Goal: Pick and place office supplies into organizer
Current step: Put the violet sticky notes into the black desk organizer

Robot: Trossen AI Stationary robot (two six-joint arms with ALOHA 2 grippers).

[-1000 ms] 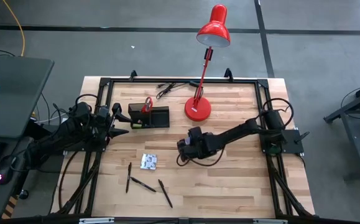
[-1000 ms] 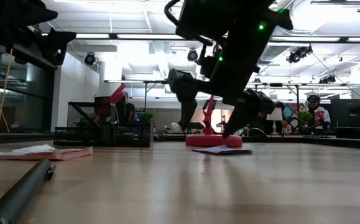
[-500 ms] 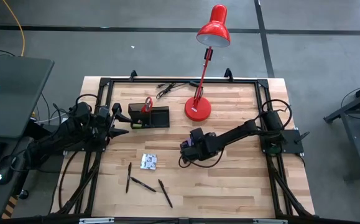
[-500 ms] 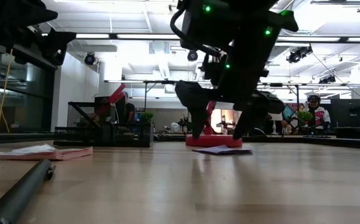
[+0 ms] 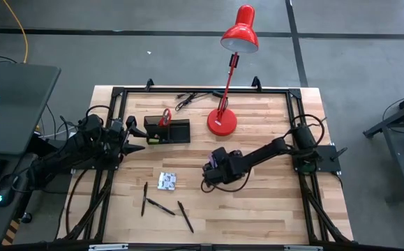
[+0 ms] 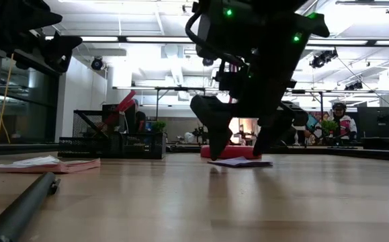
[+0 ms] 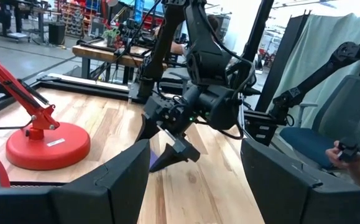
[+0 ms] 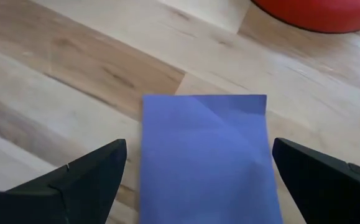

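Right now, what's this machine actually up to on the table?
It is tidying office supplies into the black organizer, where red scissors already stand. The right gripper, open wide, sits low over the purple pad, one finger each side, not gripping yet. The left gripper waits beside the organizer. Pens and a patterned packet lie unpicked.

Grey concrete floor crossed by dark lines surrounds the wooden table. Dark desk stands at left. Beyond the far edge: white ceiling strip lights, workbenches, a seated person.
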